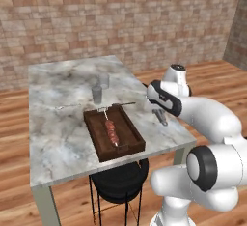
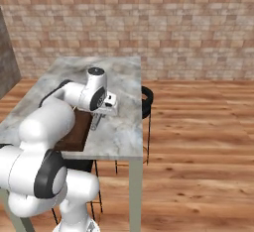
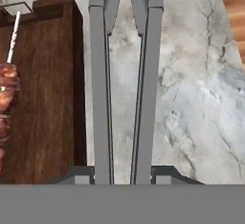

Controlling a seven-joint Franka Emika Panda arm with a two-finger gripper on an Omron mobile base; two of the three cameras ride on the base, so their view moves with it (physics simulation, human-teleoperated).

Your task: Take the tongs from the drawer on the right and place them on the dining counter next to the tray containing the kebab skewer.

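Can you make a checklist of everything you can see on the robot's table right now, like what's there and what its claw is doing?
Surface: dining counter, grey-white marble on thin legs.
Job's things: tongs in the gripper, over the counter just right of the tray; kebab skewer lies in the tray. Whether the tongs touch the counter cannot be told.
Clutter: two glasses behind the tray; a thin utensil by its far end.
Gripper: gripper shut on the tongs, arms pointing away.
Cables: nothing seen.
Surroundings: black stool under the counter, brick wall, wood floor.
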